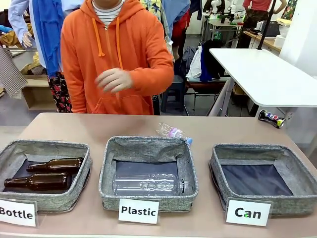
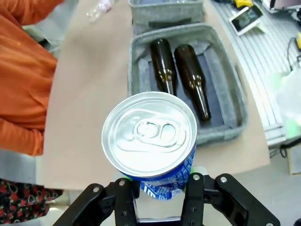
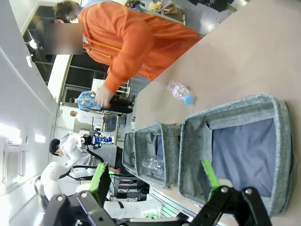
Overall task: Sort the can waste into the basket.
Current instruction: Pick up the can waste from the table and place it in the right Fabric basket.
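The left pincer (image 2: pixel 160 187) is clamping a blue can (image 2: pixel 149 134) by its lower sides, lid facing back toward the wrist (light, thin-walled and smooth, so probably denting under a hard squeeze; near the stiffer rim looks safer). The right pincer (image 3: pixel 154 174) is hanging open, the basket (image 3: pixel 277 122) just beyond its fingers. The left wrist view is giving the grip, and the front view the "Can" card (image 1: pixel 247 212).

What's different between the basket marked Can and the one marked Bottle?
The Can basket shows bare dark lining; the Bottle basket holds two brown bottles lying flat. The Can basket sits on the robot's right, the Bottle basket on its left. Both are grey woven fabric.
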Action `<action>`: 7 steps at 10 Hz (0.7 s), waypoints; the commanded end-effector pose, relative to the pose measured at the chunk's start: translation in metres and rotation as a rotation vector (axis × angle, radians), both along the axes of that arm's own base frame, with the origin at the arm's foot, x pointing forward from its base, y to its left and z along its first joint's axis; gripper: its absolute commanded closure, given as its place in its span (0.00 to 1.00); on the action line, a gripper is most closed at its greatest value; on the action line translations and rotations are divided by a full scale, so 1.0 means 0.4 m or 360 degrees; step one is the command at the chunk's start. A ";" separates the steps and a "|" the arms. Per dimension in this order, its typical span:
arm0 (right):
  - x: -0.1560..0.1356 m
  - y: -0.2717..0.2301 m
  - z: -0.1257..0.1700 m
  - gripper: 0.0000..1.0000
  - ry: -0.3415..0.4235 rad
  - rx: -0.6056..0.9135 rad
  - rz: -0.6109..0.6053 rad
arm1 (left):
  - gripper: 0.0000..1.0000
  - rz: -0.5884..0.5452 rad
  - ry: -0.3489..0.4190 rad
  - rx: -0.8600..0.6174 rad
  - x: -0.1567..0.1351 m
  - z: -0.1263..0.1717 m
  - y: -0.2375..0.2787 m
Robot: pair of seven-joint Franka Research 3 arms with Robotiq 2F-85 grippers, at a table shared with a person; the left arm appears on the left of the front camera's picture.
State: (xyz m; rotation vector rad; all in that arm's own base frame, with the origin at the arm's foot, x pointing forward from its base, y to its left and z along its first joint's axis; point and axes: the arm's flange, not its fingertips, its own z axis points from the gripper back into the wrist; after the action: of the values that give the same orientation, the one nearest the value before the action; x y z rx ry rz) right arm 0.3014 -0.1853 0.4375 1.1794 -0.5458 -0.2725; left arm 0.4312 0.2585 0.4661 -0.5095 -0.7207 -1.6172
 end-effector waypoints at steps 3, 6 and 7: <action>-0.114 -0.048 0.158 0.00 0.0153 -0.0289 0.0028 | 0.59 -0.0049 0.0102 0.0056 -0.031 0.017 -0.283; -0.258 -0.062 0.298 0.00 0.0153 -0.0253 -0.0021 | 0.59 -0.0201 0.0234 -0.0183 0.012 0.068 -0.766; -0.284 -0.070 0.307 0.00 0.0113 -0.0248 0.0014 | 0.59 -0.0215 0.0261 -0.0158 0.028 0.082 -0.933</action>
State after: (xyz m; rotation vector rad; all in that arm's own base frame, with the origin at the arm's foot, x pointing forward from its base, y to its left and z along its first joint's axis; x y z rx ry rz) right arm 0.1953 -0.2096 0.5590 1.0088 -0.5112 -0.2638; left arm 0.4252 -0.0743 0.4959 -0.7925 -0.6578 -1.6747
